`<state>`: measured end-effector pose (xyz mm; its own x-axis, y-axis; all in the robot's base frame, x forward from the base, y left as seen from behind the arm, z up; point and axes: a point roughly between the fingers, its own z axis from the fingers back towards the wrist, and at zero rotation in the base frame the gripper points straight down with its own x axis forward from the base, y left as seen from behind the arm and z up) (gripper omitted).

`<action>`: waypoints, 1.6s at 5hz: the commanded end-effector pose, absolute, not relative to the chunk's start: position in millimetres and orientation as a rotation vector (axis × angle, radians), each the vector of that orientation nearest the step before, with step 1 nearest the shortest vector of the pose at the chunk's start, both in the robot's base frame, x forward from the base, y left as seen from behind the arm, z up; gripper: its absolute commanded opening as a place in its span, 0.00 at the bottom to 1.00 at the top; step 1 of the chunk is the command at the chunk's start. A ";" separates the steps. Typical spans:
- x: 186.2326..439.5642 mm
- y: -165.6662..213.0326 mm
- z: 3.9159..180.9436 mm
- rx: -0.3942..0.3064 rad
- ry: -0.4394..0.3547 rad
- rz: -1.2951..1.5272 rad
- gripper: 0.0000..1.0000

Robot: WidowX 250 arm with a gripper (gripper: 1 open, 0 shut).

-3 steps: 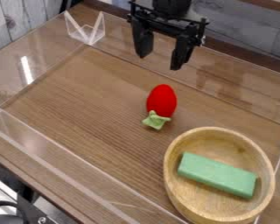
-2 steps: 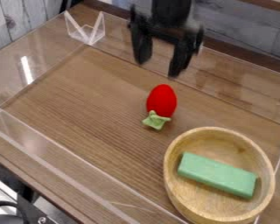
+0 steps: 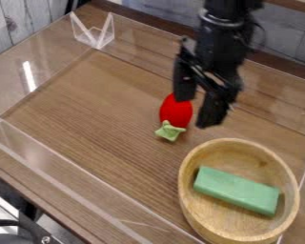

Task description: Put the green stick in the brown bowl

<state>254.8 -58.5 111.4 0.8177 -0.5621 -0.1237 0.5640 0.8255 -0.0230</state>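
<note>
We found the green stick already lying flat inside the brown bowl, so the main job looked done. The gripper hung w/ jaws wide apart, holding nothing, just above 1 red strawberry toy. Still, the gripper was coming down towards the bowl, we judged.
</note>
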 end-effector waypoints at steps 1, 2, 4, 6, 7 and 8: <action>245.2 -73.7 126.6 0.036 0.052 -0.832 1.00; 245.5 -99.6 128.9 0.039 0.025 -1.062 1.00; 241.4 -135.2 119.8 0.023 -0.018 -1.328 1.00; 240.5 -135.6 102.2 -0.013 -0.023 -1.378 1.00; 244.2 -133.8 90.1 -0.024 -0.018 -1.418 1.00; 243.0 -131.8 78.1 -0.034 -0.013 -1.485 1.00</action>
